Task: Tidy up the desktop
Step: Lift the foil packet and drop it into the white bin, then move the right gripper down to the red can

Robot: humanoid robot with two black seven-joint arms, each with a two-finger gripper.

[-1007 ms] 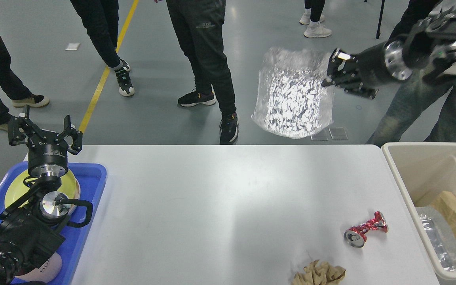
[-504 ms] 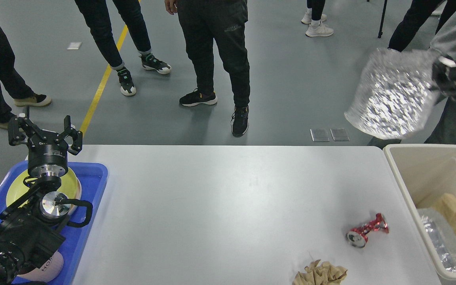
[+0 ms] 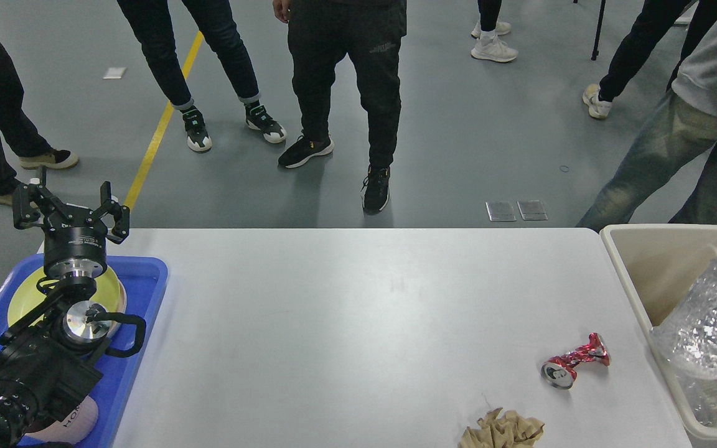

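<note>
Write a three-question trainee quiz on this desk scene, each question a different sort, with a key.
1. True or false: the crushed red can lies inside the beige bin.
2. Multiple choice: the crumpled brown paper lies at the desktop's A) far edge B) near edge C) left edge.
3. Fill in: the left gripper hovers with its fingers spread above the blue ____.

Key
1. False: it lies on the desktop, beside the bin.
2. B.
3. Tray, which holds a yellow plate.
</note>
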